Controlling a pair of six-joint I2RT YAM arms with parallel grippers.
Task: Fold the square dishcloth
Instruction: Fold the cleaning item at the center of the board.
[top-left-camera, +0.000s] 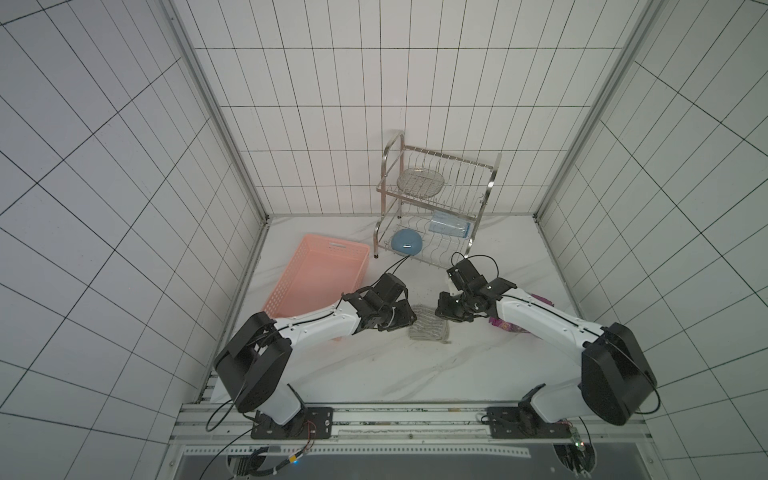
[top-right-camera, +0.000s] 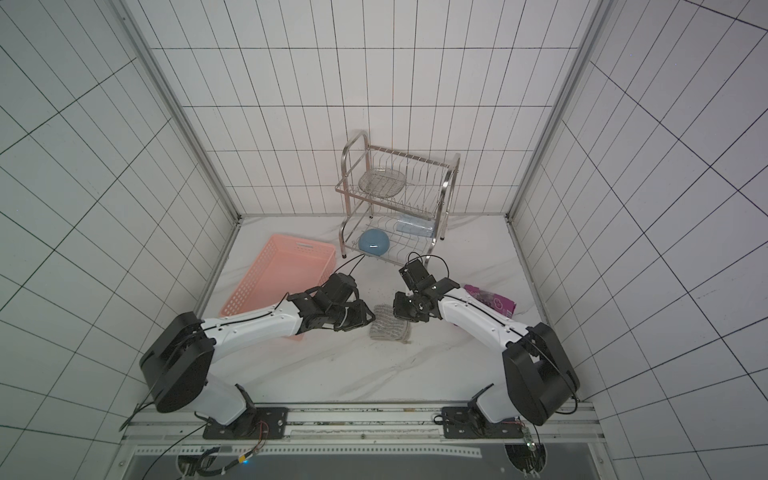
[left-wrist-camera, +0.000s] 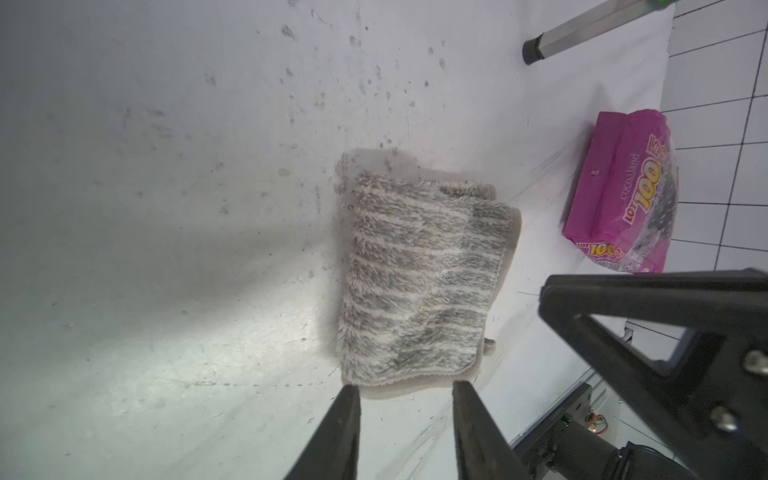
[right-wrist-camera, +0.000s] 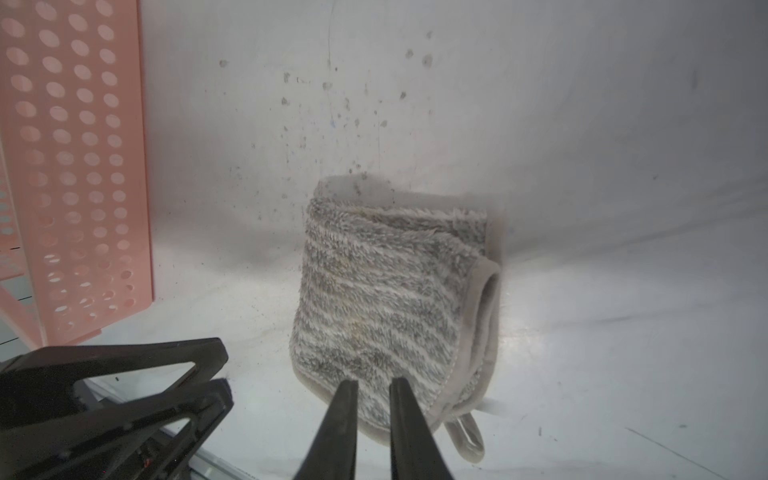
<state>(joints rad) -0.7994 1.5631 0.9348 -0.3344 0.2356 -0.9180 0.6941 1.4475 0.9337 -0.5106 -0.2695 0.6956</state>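
Both top views are hiding the jaws from us; wrist views are showing the left gripper (left-wrist-camera: 406, 388) open at the dishcloth's (left-wrist-camera: 415, 282) nine o'clock, and the right gripper (right-wrist-camera: 374, 384) barely parted, grip unclear.

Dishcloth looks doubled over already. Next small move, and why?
Probably open the right gripper wider before retreating. Its jaws stand narrowly apart over a corner of the dishcloth, grip unclear, and lifting could drag the fold. The dishcloth lies doubled on the table; the left gripper is open, holding nothing.

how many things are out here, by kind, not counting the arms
dishcloth: 1
pink basket: 1
snack packet: 1
dish rack: 1
things in the rack: 3 (blue bowl, mesh tray, clear pack)
total: 7
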